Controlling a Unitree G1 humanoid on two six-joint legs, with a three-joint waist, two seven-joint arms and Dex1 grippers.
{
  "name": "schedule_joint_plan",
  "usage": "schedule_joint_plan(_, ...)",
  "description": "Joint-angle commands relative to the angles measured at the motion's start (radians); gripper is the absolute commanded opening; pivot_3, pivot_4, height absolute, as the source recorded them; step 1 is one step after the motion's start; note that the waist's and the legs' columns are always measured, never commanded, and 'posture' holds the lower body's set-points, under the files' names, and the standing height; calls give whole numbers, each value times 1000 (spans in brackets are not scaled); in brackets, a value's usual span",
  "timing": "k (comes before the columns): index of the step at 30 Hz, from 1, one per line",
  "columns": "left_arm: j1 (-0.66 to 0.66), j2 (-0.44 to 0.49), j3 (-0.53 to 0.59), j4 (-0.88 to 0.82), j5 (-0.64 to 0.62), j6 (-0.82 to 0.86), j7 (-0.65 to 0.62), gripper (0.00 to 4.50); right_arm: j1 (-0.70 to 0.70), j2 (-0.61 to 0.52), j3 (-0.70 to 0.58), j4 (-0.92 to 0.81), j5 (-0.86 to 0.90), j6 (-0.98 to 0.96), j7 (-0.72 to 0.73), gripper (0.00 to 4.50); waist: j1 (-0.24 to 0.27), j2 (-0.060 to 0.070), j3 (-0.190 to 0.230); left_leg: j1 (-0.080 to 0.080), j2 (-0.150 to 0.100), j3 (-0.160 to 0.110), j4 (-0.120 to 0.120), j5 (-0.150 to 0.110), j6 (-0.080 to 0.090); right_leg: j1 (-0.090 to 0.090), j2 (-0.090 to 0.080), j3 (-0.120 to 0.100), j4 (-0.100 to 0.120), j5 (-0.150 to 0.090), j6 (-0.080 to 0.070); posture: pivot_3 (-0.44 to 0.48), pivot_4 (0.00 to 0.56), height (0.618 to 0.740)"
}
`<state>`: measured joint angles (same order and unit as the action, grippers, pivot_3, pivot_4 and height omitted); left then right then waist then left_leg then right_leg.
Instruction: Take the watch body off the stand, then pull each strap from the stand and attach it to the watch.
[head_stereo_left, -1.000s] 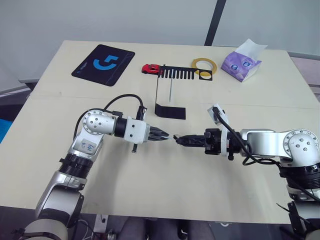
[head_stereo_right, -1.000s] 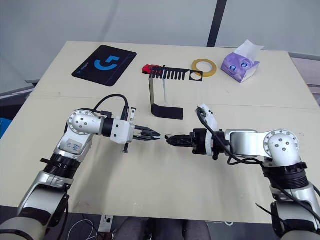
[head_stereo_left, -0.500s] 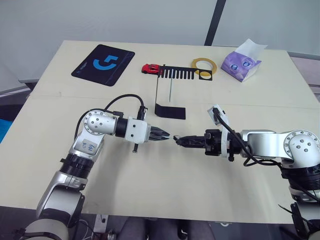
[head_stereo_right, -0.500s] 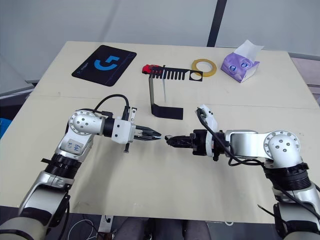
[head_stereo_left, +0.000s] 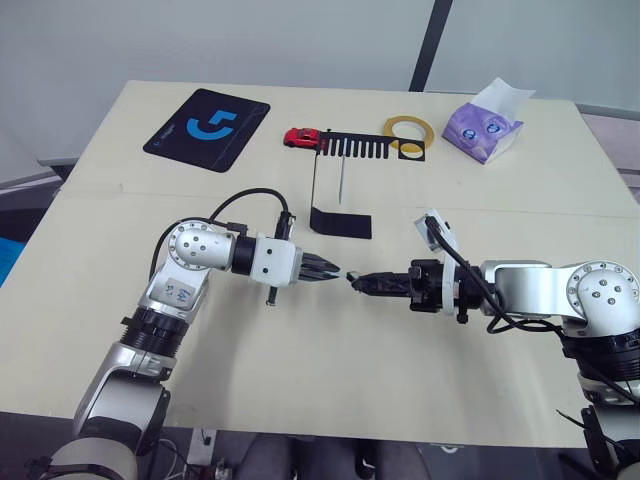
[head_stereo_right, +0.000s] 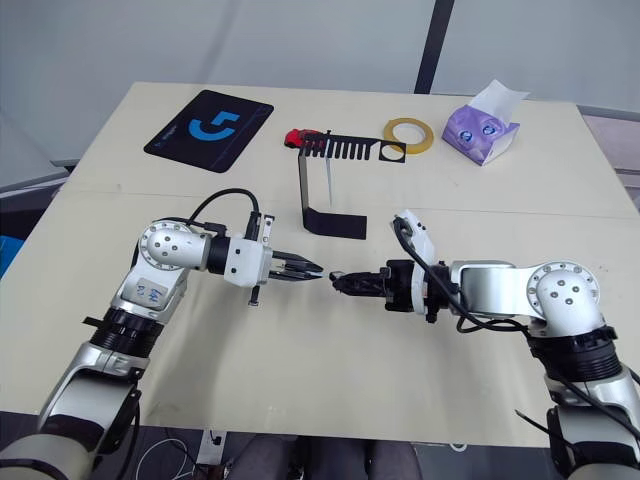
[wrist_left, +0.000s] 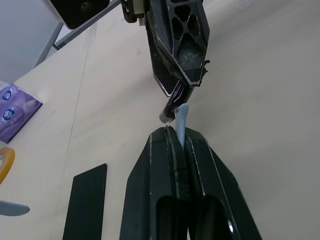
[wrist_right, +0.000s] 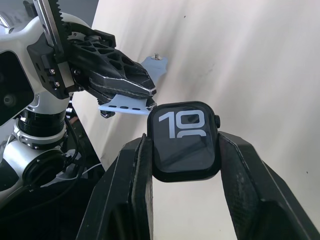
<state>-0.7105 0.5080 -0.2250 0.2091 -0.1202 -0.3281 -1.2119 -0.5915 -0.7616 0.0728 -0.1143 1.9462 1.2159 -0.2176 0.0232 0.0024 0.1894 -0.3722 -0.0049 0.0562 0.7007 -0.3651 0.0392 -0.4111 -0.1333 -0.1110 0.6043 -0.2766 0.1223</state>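
on the far left of the desk (head_stereo_left: 120, 330) lies a black mat (head_stereo_left: 207, 129) with a blue logo. next to it, going right, sits a small red toy car (head_stereo_left: 299, 137), just beside the comb bar of the stand (head_stereo_left: 340, 190). the stand is upright on its flat black base, and its toothed bar runs left to right.

in front of the stand, the left gripper (head_stereo_left: 335, 272) points to the right. its jaws are pinched narrow on a strap (wrist_left: 181, 122). the strap is pale blue and thin. its long way runs across the jaws, and its ends stick out on both sides of them. in the right wrist view, the strap (wrist_right: 131, 102) lies flat with little holes along it and a small peg at one end.

the right gripper (head_stereo_left: 360, 282) points to the left, tip to tip with the left one. its jaws hold the watch body (wrist_right: 185, 140) by its two sides. the watch body sits between the jaw tips, and its screen with white digits faces the wrist camera. the strap is just beside the edge of the watch body.

farther right and back sit a ring of yellow tape (head_stereo_left: 408, 130) and a purple tissue pack (head_stereo_left: 484, 128).
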Motion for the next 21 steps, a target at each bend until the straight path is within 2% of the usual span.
schedule_joint_plan(1, -13, -7, -1, -32, -6, 1, 11, 0, -2, -4, -6, -27, 26, -18, 10, 1495, 0, 0, 0, 0, 0, 0, 0, 0, 0, 0, 0, 0, 0, 0, 0, 0, 150, 738)
schedule_joint_plan(21, -18, -11, 3, -23, 0, 4, 26, 0, 5, -5, 3, -41, 26, -25, 12, 1495, 0, 0, 0, 0, 0, 0, 0, 0, 0, 0, 0, 0, 0, 0, 0, 0, 150, 738)
